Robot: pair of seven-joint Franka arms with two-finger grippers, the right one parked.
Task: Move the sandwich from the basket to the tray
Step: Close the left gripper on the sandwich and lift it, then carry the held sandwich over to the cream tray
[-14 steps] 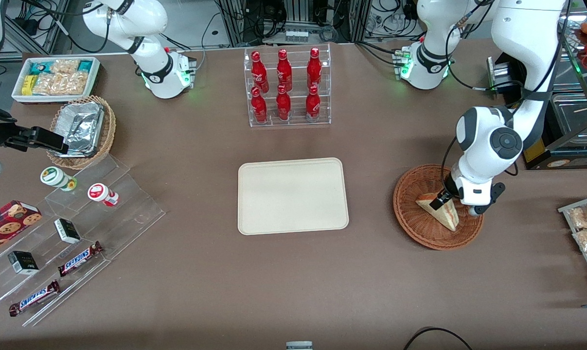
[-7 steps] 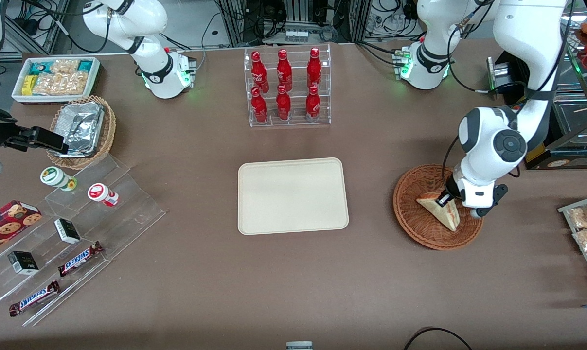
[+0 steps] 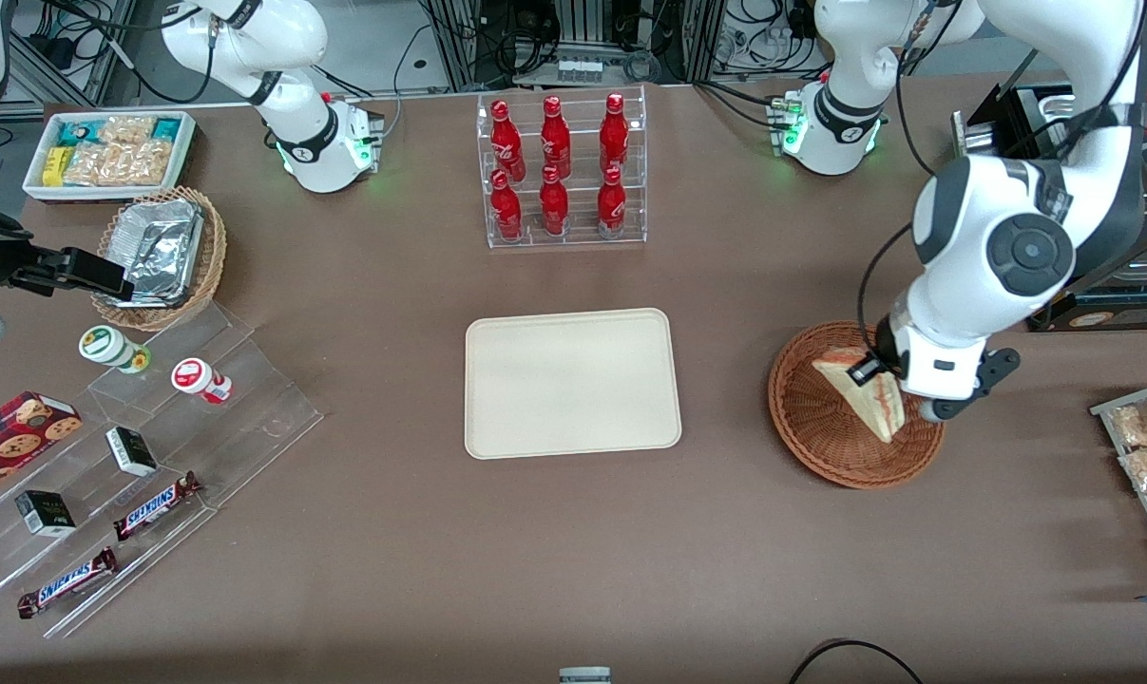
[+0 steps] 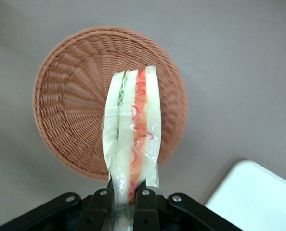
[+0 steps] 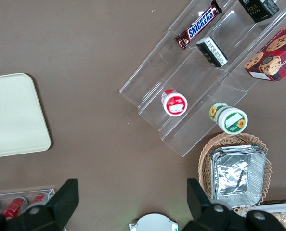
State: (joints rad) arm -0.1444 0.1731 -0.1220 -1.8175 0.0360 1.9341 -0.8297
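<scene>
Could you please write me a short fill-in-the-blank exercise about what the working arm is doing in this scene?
1. The gripper is shut on the ____.
2. The sandwich hangs above the round wicker ____.
3. The cream tray holds ____ items.
4. The rack nearer the arm bases than the tray holds six red ____.

Missing words: sandwich; basket; no; bottles

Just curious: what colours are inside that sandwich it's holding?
Green and red between white bread, clearest in the left wrist view: sandwich in the gripper.
</scene>
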